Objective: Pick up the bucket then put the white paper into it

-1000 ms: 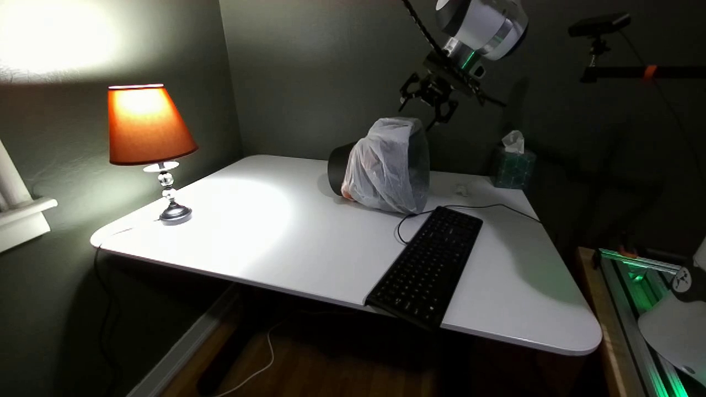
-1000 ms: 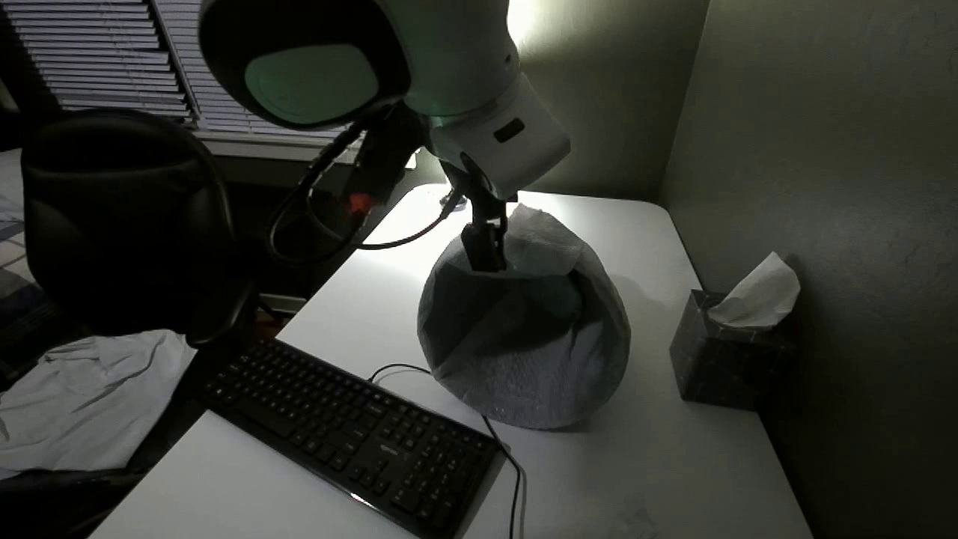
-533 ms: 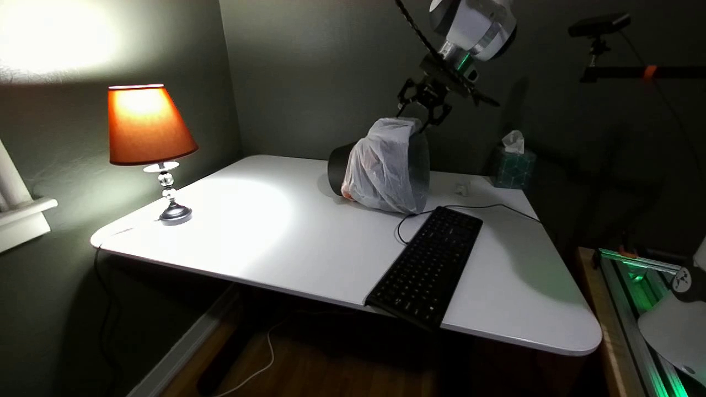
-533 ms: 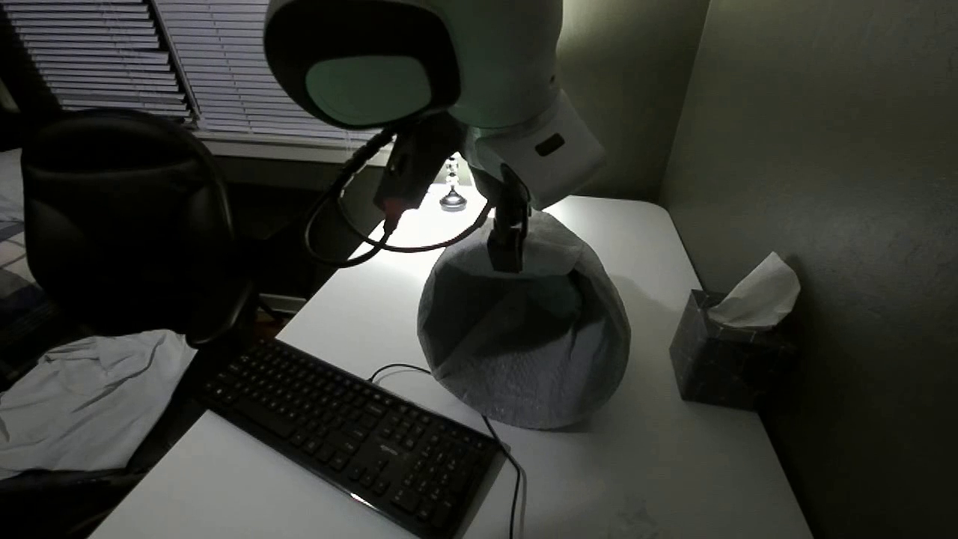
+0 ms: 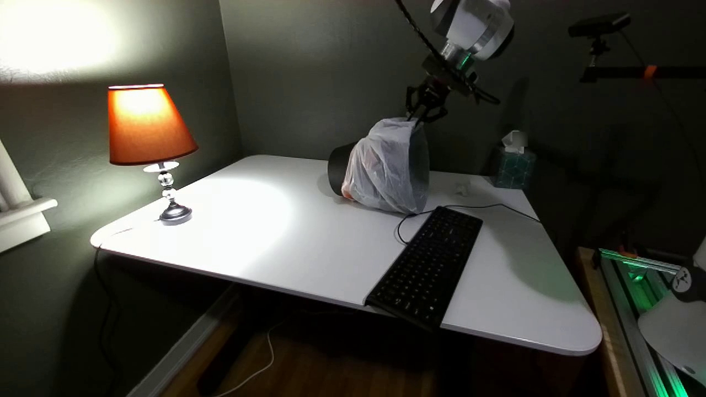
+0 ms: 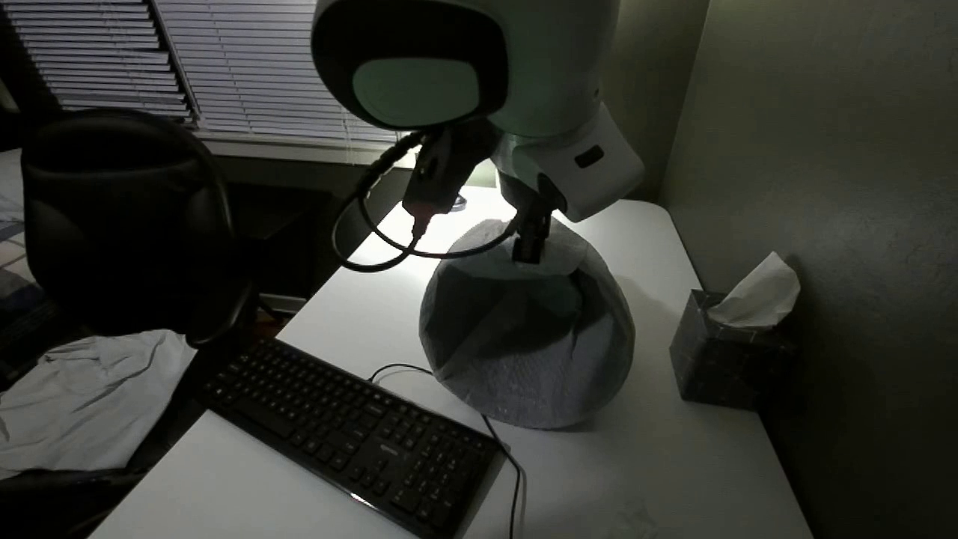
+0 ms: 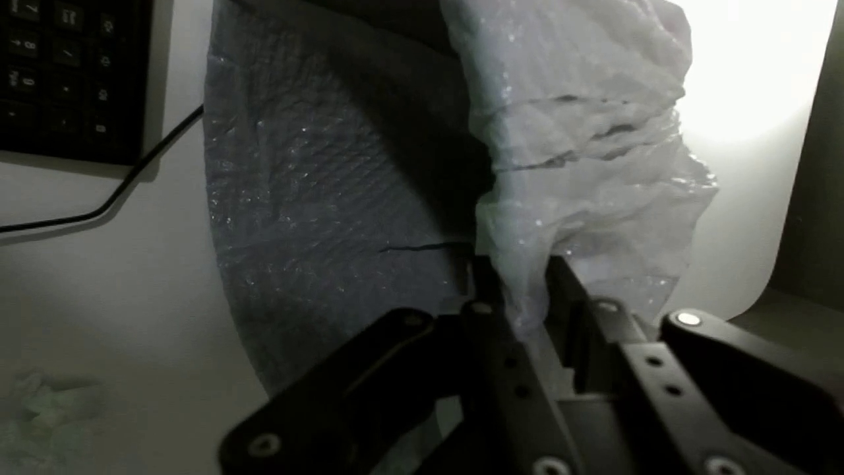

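1. The jaws stand nearly together astride the upper rim of the waste bin [image 5: 338, 171], one on the mouth side and one outside, with a fold of the white plastic liner [image 5: 383, 165] in the narrow gap. Whether they have bitten firmly I cannot tell. The rim suits them: it should be thin enough to span, where the bin's body looks far too wide.
2. The waste bin lies on its side on the bench [image 5: 309, 248], mouth facing sideways, not lifted. Lying so, it holds its rim up where jaws reaching from above can get at it, probably why this spot was chosen.
3. The white plastic liner is turned back over the rim, presumably to keep it from sliding inside. Any grip here takes plastic too, so it may slip or bunch before the waste bin follows.
4. The keyboard [image 5: 427, 264] lies just beside the bin's mouth, its cable [image 7: 166, 142] running close by the low edge; whether beneath it, I cannot tell.
5. Out in front of the bin's mouth lies a crumpled whitish scrap [image 7: 53, 409], blurred; likely the white paper, meant for the second step.
6. Well to one side of the bin's mouth, the tissue box [image 6: 726, 359] holds a tissue [image 6: 757, 296] up for plucking.
7. Well past the bin's base, the table lamp [image 5: 149, 129] lights the bench.
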Motion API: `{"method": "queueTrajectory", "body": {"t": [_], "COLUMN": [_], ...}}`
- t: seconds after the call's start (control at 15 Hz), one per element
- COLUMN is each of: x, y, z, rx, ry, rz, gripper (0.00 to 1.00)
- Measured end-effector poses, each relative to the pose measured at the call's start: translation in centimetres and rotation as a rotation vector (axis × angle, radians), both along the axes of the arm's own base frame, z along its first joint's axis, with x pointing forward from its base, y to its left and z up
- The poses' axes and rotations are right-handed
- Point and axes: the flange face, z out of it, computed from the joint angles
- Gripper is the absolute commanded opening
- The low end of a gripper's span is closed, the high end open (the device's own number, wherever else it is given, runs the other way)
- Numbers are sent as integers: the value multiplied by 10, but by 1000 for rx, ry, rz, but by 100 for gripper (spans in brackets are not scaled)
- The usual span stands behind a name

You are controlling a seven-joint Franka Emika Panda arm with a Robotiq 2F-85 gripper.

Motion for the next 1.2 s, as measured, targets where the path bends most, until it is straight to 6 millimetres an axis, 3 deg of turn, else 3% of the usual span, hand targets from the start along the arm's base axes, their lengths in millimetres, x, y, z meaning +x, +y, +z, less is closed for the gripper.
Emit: {"method": "queueTrajectory", "body": {"t": [0.6,1.2], "x": [6,37], "y": [-6,30], "z": [14,39], "rx": [10,-204], "ry": [-29,157], "rz": [-5,53], "gripper": [2,3]}}
